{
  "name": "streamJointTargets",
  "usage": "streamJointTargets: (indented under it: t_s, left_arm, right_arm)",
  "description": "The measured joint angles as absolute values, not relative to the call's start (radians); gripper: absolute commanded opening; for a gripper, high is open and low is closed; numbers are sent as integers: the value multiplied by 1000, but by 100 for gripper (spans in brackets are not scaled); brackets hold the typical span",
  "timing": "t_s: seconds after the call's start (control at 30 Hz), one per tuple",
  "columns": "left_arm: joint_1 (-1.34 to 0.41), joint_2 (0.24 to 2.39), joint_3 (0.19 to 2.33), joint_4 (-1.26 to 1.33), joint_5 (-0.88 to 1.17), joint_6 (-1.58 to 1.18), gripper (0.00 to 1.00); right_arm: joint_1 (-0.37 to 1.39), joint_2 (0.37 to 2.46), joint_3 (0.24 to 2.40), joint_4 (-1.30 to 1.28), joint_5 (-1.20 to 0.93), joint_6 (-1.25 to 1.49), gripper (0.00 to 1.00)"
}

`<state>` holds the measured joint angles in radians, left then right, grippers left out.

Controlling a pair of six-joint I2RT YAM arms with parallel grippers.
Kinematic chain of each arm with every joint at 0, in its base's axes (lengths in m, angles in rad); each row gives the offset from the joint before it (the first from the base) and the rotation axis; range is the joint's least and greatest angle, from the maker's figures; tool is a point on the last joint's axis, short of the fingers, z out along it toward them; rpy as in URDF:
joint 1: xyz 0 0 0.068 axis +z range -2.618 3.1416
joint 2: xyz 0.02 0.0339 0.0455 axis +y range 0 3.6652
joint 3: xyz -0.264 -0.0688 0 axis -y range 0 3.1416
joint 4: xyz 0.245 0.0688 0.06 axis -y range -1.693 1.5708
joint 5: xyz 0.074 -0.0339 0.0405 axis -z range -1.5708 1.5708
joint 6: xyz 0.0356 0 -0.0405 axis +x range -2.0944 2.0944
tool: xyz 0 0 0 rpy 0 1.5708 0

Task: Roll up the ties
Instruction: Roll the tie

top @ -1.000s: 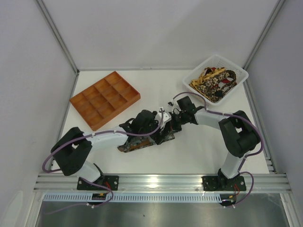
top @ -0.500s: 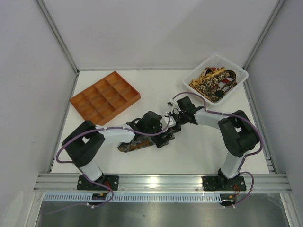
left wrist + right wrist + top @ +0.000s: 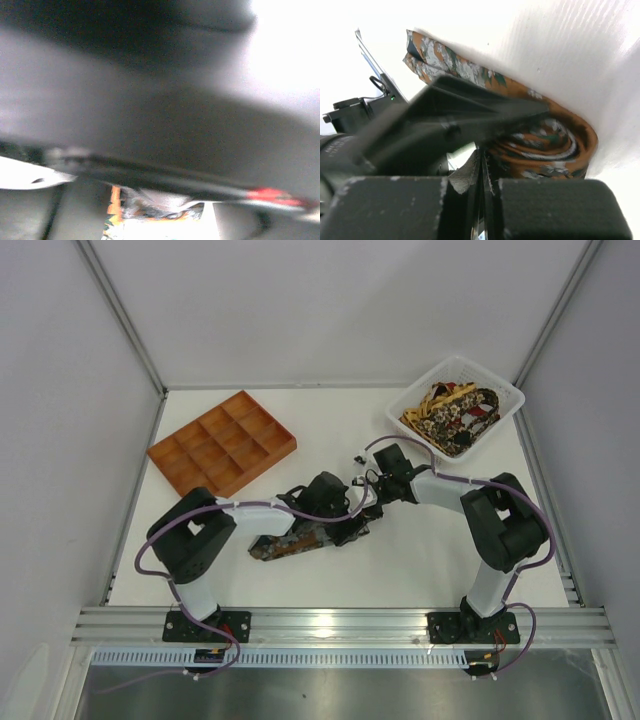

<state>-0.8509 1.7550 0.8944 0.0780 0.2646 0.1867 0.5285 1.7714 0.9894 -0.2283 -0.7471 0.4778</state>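
Note:
One rust-orange patterned tie [image 3: 290, 543] lies at the table's middle. In the right wrist view its near end is coiled into a roll [image 3: 547, 145] and the rest runs flat toward the far left [image 3: 437, 52]. My right gripper [image 3: 482, 159] is shut, its tips against the roll's left side; I cannot see fabric between the pads. From above, both grippers meet over the roll: left gripper [image 3: 343, 520], right gripper [image 3: 364, 508]. The left wrist view is blurred; the left gripper [image 3: 157, 222] stands open with the tie [image 3: 150, 212] between its fingers. More ties [image 3: 450, 415] fill the white basket.
An orange compartment tray [image 3: 222, 450] sits at the back left. The white basket [image 3: 505, 400] stands at the back right corner. White walls close the table on three sides. A dark finger [image 3: 445, 120] of the left gripper crosses just above the roll.
The left arm has swung right, its elbow drawing in and its gripper moving over the roll beside the right gripper. The right arm has hardly moved.

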Motion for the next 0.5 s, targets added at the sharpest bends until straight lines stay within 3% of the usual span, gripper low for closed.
streamJointTargets:
  t_s: [0.03, 0.13, 0.27, 0.37, 0.43, 0.5]
  left_arm:
    - [-851, 1757, 896, 74, 268, 195, 56]
    - [-860, 1764, 908, 63, 264, 215, 43]
    - [-861, 1775, 919, 57, 268, 216, 41]
    - [-861, 1775, 919, 58, 269, 215, 52]
    - [-861, 1775, 919, 57, 270, 212, 70]
    - [-861, 1775, 919, 59, 274, 199, 78]
  right_arm:
    - [529, 1771, 991, -227, -745, 482, 8]
    - [525, 1771, 997, -245, -732, 496, 8]
    - [521, 1771, 1002, -263, -723, 497, 8]
    - [521, 1771, 1005, -271, -719, 498, 8]
    - [521, 1771, 1005, -273, -719, 497, 8]
    - [521, 1771, 1005, -273, -720, 496, 8]
